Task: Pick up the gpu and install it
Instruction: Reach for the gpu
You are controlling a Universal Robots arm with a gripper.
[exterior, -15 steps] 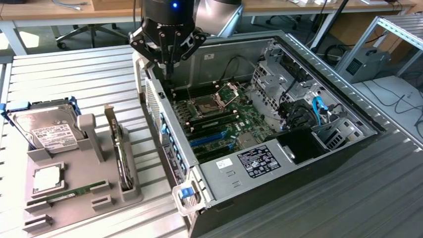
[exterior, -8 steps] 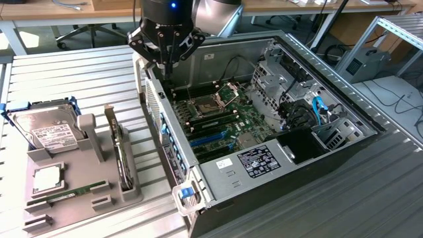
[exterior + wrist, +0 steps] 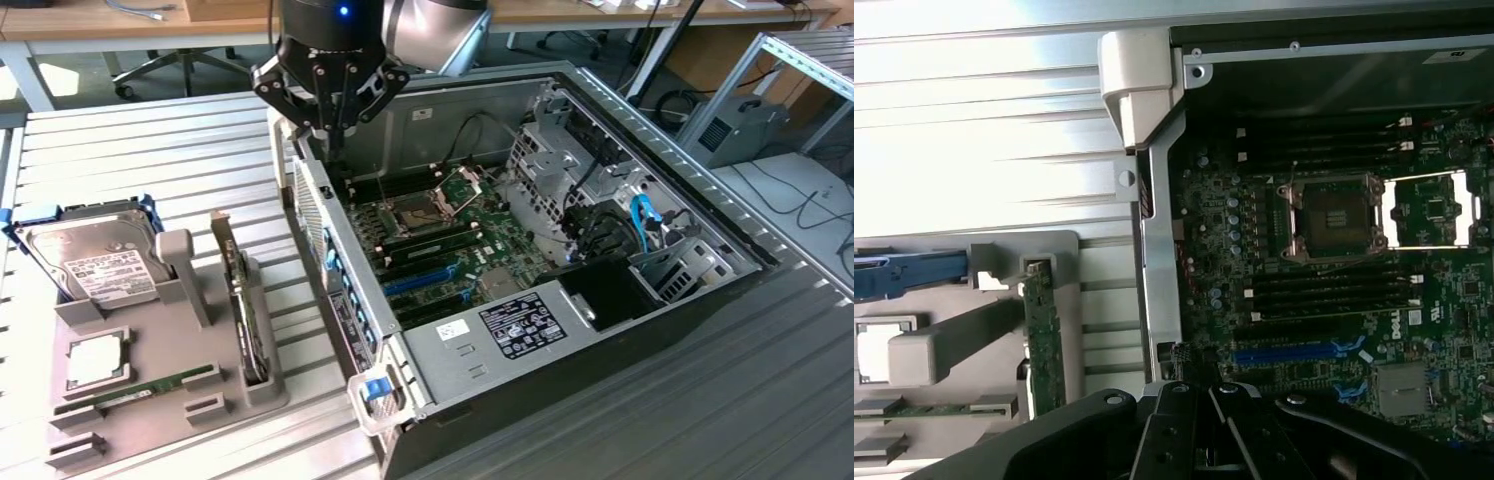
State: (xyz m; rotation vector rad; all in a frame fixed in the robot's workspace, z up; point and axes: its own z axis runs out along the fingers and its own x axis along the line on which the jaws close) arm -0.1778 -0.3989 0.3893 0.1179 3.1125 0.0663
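Note:
The gpu stands on edge in a slot of the grey holder tray at the exterior view's left; in the wrist view the gpu appears as a thin greenish card edge. My gripper hangs above the back-left corner of the open computer case, well away from the gpu, with its fingers shut and nothing between them. In the wrist view my gripper sits over the case's side wall, beside the motherboard and its blue slots.
On the tray sit a silver hard drive, a square processor chip and a slim green memory stick. Inside the case are drive cages and cables. The slatted table runs around both.

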